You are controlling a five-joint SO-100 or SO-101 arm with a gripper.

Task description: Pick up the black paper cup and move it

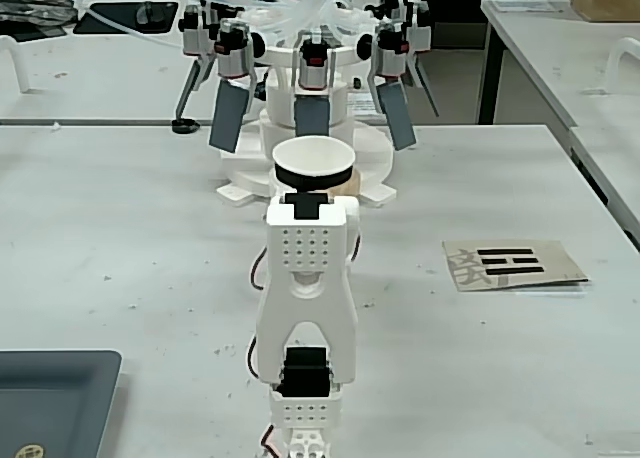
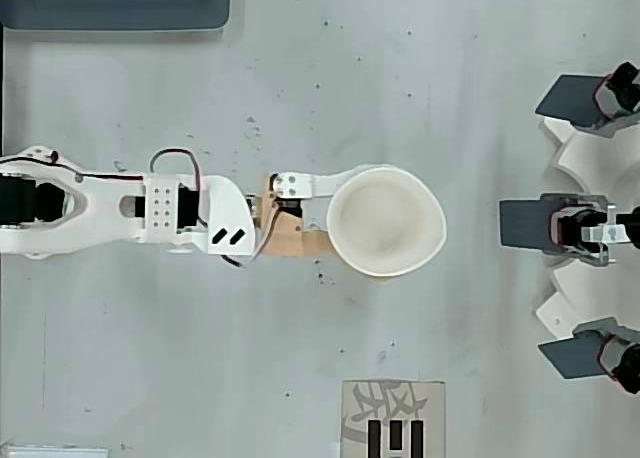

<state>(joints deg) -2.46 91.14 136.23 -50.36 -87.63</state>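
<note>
Pale grey, speckled worktop (image 1: 130, 238), scuffed with small dark marks; further white tables behind and to the right in the fixed view. At the far edge, a white multi-armed machine (image 1: 310, 88) with dark grey paddles and clear tubing, seen at the right edge in the overhead view (image 2: 590, 223). Near the right side of the worktop in the fixed view, a tan cardboard card with black bars and printed characters (image 1: 512, 264); same card at the bottom edge in the overhead view (image 2: 392, 418). Dark blue-grey tray (image 1: 50, 398) at the near left corner in the fixed view, top left in the overhead view (image 2: 110, 3). Down the middle, a white 3D-printed robot arm (image 1: 305, 308), stretched towards the machine. At its tip, the two-finger gripper (image 2: 335, 223), white and tan fingers curved round both sides of the black paper cup with white inside and rolled rim (image 2: 386, 221). Cup upright, mouth open to the ceiling, just beyond the wrist (image 1: 313, 163), between arm and machine. Lifted or resting on the worktop: cannot tell.
</note>
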